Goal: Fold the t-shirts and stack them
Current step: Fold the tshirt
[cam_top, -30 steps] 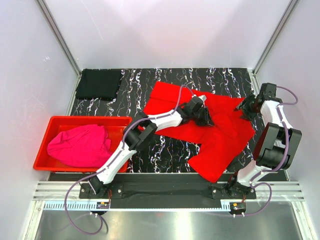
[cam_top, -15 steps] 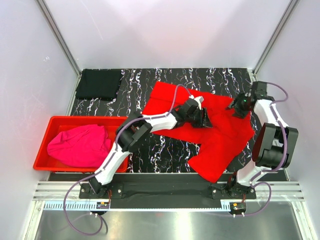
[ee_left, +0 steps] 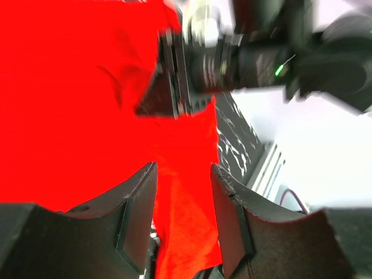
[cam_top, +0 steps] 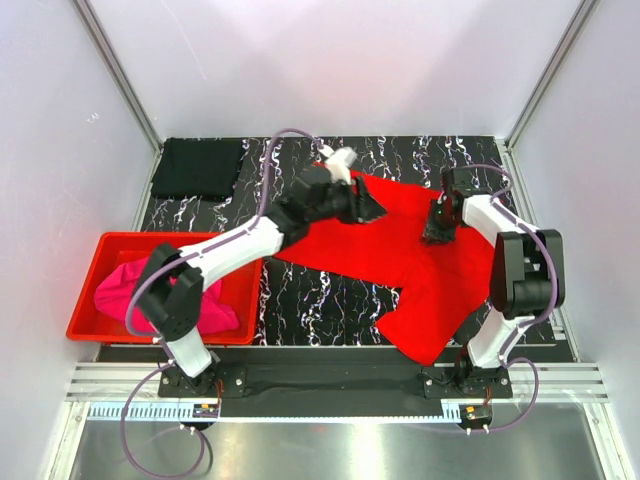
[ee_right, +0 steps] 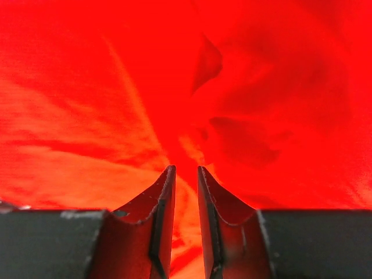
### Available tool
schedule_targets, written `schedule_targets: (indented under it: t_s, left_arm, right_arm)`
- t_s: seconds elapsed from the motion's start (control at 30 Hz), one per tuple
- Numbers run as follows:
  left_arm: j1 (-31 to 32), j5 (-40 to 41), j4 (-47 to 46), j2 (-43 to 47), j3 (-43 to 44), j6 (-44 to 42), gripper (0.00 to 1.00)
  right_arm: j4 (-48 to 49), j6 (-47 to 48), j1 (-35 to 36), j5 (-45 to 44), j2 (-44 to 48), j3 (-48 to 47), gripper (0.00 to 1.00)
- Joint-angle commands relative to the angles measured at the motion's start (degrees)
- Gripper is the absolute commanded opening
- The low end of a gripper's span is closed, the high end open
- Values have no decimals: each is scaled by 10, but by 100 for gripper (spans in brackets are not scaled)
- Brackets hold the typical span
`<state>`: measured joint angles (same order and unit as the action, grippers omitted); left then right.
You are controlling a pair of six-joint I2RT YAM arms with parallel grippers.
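Observation:
The red t-shirt (cam_top: 420,270) lies spread on the black marble table, centre-right. My left gripper (cam_top: 372,209) hovers over its left part. In the left wrist view that gripper (ee_left: 183,167) is open, with red cloth (ee_left: 70,87) showing beyond the gap. My right gripper (cam_top: 437,231) presses down on the shirt's upper right part. In the right wrist view this gripper (ee_right: 186,168) has its jaws drawn close on a ridge of red cloth (ee_right: 87,116). The black t-shirt (cam_top: 197,167) lies folded at the back left. The pink t-shirt (cam_top: 130,290) is bunched in the bin.
A red plastic bin (cam_top: 100,245) stands at the table's left, and my left arm reaches across its right end. White walls close in the table on three sides. The right arm's wrist (ee_left: 232,58) shows close ahead in the left wrist view.
My left arm swung toward the back and its gripper opened, moving from the shirt's middle to above its left part. My right gripper came left onto the shirt and closed.

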<state>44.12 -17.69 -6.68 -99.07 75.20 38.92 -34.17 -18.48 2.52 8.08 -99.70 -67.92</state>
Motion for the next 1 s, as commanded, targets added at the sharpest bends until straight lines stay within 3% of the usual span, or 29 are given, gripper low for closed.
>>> schedule_targets:
  t_s: [0.0, 0.2, 0.73, 0.87, 0.97]
  left_arm:
    - [-37, -5, -2, 30, -47, 1, 47]
    - [-56, -26, -11, 51, -83, 6, 46]
    - [-64, -61, -33, 44, -81, 32, 45]
    - [-69, -66, -37, 45, -83, 37, 45]
    - [-69, -67, -40, 47, -84, 39, 45]
  right_arm:
    - [-17, 21, 21, -68, -19, -14, 29]
    - [-16, 28, 37, -121, -41, -9, 29]
    - [-13, 26, 53, -114, -74, -33, 26]
    - [-17, 22, 60, -112, -81, -43, 20]
    - [-32, 21, 59, -114, -83, -56, 2]
